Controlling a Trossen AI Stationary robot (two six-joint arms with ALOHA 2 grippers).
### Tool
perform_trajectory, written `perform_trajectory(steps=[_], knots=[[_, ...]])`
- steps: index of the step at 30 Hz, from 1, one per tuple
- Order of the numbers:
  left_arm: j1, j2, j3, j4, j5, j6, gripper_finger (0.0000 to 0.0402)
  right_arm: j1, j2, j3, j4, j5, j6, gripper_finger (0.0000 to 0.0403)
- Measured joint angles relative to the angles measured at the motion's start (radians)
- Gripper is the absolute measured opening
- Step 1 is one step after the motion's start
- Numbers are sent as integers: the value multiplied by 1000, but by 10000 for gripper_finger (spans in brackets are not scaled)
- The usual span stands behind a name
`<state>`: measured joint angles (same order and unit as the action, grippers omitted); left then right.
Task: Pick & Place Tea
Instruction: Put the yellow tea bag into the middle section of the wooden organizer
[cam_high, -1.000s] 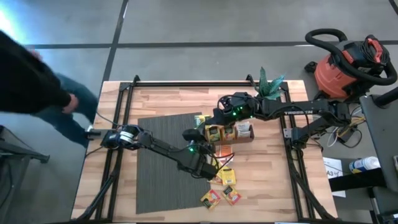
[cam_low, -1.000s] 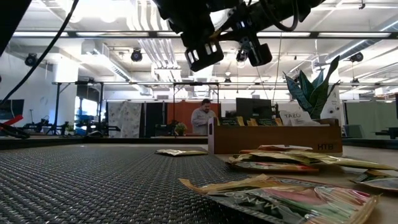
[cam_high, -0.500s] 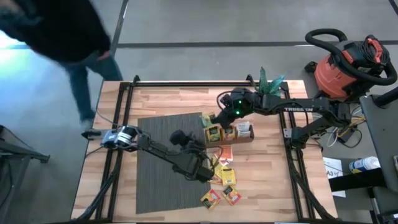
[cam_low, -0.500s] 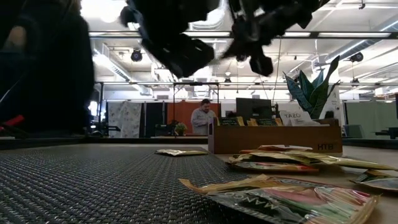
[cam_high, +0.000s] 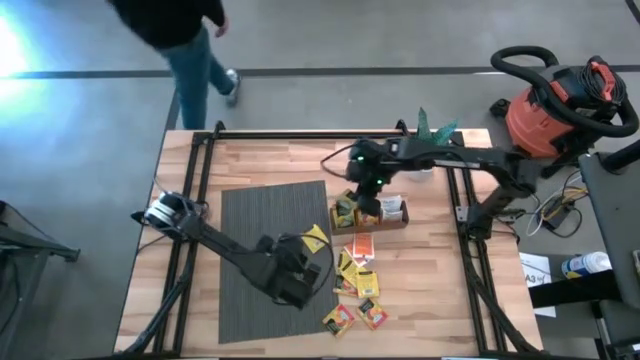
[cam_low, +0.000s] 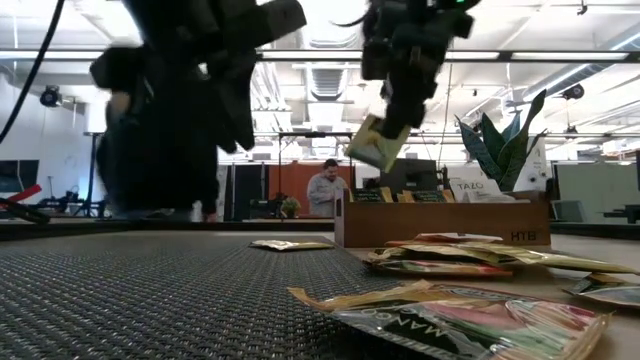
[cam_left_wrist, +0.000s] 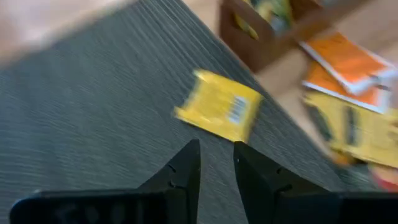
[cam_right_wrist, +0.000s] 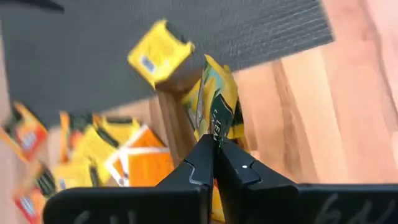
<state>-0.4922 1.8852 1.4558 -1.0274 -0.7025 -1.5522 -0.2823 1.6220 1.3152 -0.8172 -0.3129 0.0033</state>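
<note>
Left gripper (cam_left_wrist: 214, 163) has swung back over the mat (cam_high: 255, 215), fingers parted, empty; right gripper (cam_right_wrist: 215, 157) is pinching 1 yellow sachet (cam_right_wrist: 217, 109) above the tray (cam_high: 392, 222)

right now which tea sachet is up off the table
The yellow sachet pinched in the right tool, hanging above the wooden tray. The other sachets lie flat on the mat or table, or stand in the tray.
</note>
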Motion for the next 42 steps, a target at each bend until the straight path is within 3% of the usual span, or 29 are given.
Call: perform_trajectory(steps=[7,17,28,32,42], knots=[[-10,-170,-266,346,47,-41,91,15,194,201,-179,24,-228,9],[-31,-319,-485,431,48,-195,91,22,256,229,-253,28,-375,9],[-29,-336,-527,453,48,-193,91,53,322,230,-246,28,-430,9],[-28,-336,-527,456,48,-192,91,73,361,230,-242,104,-426,9],[-28,-336,-527,460,47,-170,91,76,320,231,-219,134,-399,30]])
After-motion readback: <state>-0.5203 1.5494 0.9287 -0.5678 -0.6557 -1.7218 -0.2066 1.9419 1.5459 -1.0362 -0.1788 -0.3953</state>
